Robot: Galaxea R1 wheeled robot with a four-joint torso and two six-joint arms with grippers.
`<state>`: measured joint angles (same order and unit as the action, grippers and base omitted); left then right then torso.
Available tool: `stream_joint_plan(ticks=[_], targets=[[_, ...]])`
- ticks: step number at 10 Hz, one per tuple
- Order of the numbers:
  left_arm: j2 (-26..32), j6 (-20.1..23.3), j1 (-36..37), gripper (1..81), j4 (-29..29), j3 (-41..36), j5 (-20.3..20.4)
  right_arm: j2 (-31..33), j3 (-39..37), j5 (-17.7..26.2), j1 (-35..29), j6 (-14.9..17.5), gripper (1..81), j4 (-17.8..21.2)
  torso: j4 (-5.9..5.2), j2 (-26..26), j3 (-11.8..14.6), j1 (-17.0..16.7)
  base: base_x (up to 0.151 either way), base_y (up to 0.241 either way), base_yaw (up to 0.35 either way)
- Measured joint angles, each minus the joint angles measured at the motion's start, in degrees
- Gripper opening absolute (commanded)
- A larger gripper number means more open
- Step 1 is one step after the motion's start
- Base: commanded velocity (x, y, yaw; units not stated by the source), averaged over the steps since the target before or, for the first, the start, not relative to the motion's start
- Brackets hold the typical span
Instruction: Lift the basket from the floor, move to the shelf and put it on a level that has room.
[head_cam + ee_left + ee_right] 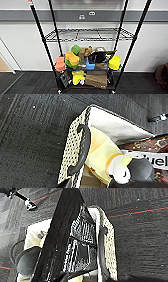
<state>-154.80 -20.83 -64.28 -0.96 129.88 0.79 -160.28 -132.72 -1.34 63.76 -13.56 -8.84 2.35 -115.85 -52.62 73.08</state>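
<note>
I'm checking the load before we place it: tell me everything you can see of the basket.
The basket is small and rectangular, with cream-and-dark dotted woven sides, a pale lining and a dark curved handle on each short end. It is seen from above, over the dark grey carpet, packed with a yellow item, a plush toy and printed packets.

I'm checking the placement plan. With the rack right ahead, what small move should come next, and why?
Probably lower both open grippers to the basket's handles and grip them, to raise it toward the middle tier: that wire grid looks bare, while the tier below is crowded with foam shapes.
</note>
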Motion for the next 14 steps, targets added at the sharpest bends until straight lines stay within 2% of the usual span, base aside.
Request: stream_joint_plan(ticks=[5, 7, 11, 14], targets=[[-1.13, -0.02, 2.74, 81.1, 0.02, 0.02, -2.13, 0.27, 0.02, 0.68, -1.90, -1.54, 81.1, 0.00, 0.00, -8.76, -8.17, 5.57, 0.000, 0.000, 0.000], [-0.80, -0.02, 3.97, 81.1, 0.02, 0.11, -2.52, 0.28, 0.09, 1.44, -3.18, -2.60, 81.1, 0.00, 0.00, -11.58, -9.18, 7.39, 0.000, 0.000, 0.000], [-0.69, -0.02, 5.44, 81.1, 0.02, 0.17, -3.22, -0.57, 0.11, 2.08, -5.07, -3.52, 81.1, 0.05, 0.00, -19.10, -9.37, 12.11, 0.000, 0.000, 0.000], [-0.55, -0.02, 6.42, 81.1, 0.00, 0.00, -3.35, -1.43, 0.00, 2.39, -7.12, -5.60, 81.1, 0.11, 0.00, -20.06, -9.40, 12.72, 0.000, 0.000, 0.000]])
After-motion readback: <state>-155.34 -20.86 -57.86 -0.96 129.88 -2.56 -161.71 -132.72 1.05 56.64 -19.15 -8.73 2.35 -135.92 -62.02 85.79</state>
